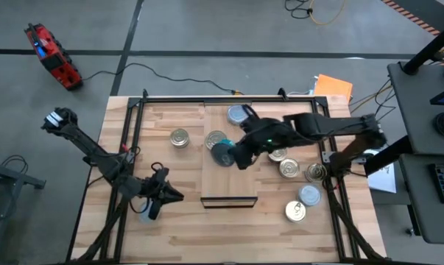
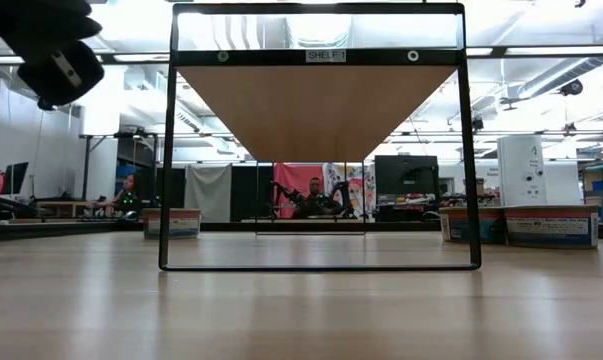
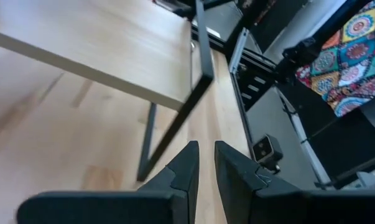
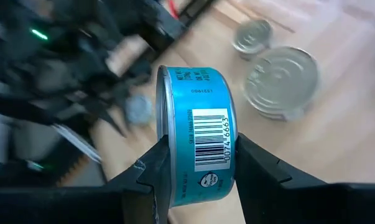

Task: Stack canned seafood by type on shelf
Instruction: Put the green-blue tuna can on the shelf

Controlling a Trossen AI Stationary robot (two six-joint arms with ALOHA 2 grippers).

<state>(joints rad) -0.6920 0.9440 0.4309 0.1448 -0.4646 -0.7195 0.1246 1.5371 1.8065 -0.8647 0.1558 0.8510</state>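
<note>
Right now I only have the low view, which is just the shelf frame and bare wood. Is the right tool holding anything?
Observer: Yes. The right tool is clamped on a teal tin, held on its edge with the barcode showing.
Operator: Where is it relative to the shelf?
Observer: Seen from above, it is over the shelf, right next to a silver-topped tin already lying on the plank.
Operator: And the left tool?
Observer: The left tool is shut with nothing between its fingers, and sits to the left of the shelf.
</note>
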